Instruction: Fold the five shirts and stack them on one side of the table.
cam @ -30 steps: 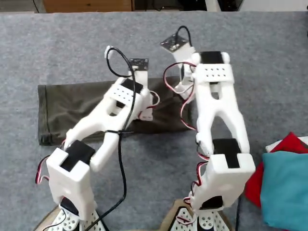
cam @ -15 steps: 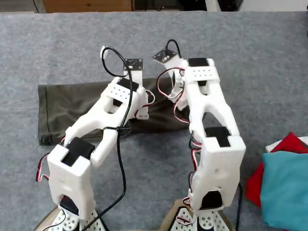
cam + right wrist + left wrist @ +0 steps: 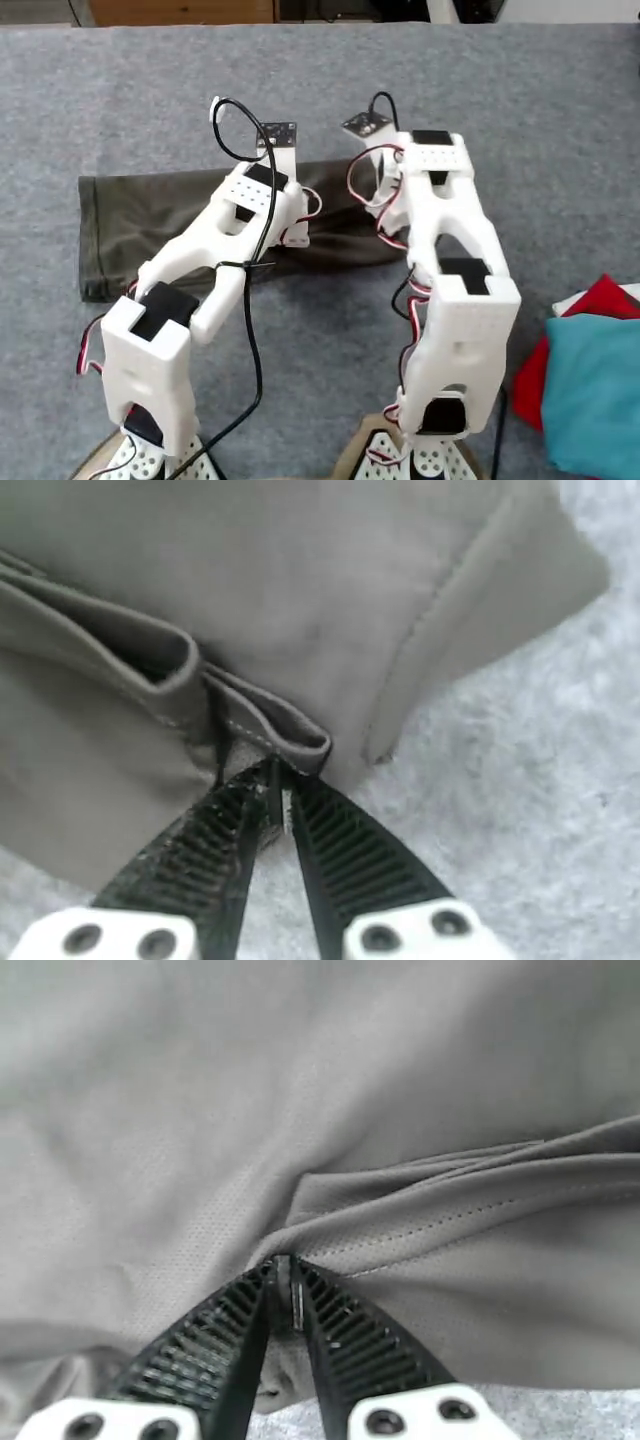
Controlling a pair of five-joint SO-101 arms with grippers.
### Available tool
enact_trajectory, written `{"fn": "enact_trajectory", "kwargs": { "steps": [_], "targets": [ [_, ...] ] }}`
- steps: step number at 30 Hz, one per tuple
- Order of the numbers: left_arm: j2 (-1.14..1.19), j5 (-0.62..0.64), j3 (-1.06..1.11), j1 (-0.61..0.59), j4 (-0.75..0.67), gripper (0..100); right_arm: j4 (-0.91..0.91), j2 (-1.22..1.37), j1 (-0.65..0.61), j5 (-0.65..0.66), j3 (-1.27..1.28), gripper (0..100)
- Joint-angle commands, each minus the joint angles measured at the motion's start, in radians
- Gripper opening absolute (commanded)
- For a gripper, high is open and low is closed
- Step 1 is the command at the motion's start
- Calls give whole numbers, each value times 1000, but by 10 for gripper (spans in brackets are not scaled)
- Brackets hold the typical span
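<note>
Pinching noted on both sides: left tool has its jaws closed on a raised ridge of the olive shirt; right tool is likewise clamped narrow on a layered fold at the shirt's hemmed edge, with bare table just beyond that edge.

Shirt lies flat on the table, long axis running side to side in the high view. Both grips sit in its right-hand part, the right tool at the right end and the left tool nearer the middle. The free bulk of cloth stretches away leftward from the left tool.

Judgement: the coming fold turns on that axis. The held end likely has to travel along it, over the loose left portion.

Pile of teal and red cloth sits at the table's right edge, well apart, nearer the right arm.
</note>
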Motion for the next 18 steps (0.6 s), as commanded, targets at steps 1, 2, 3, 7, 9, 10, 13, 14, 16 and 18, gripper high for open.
{"fn": "enact_trajectory", "kwargs": {
  "steps": [1,2,3,7,9,10,13,14,16,18],
  "targets": [
    [-4,-6,17,-15,0,21,12,4,65,2,-1,6],
    [-4,-6,23,-17,0,21,12,4,70,2,-1,6],
    [-5,-8,28,-26,0,21,12,4,70,3,-1,6],
    [-12,-37,12,-66,12,23,9,4,70,9,-1,6],
    [-12,-40,-20,-78,44,24,8,1,67,18,-1,6],
    [-12,-41,-41,-80,69,26,6,-1,67,18,-4,6],
    [-12,-41,-129,-77,164,87,12,-13,61,31,-8,6],
    [-12,-41,-163,-74,196,119,12,-27,58,35,-5,6],
    [-12,-41,-218,-58,252,178,15,-62,51,35,1,6],
    [-12,-41,-275,-49,298,209,34,-101,51,37,-4,6]
  ]
}}
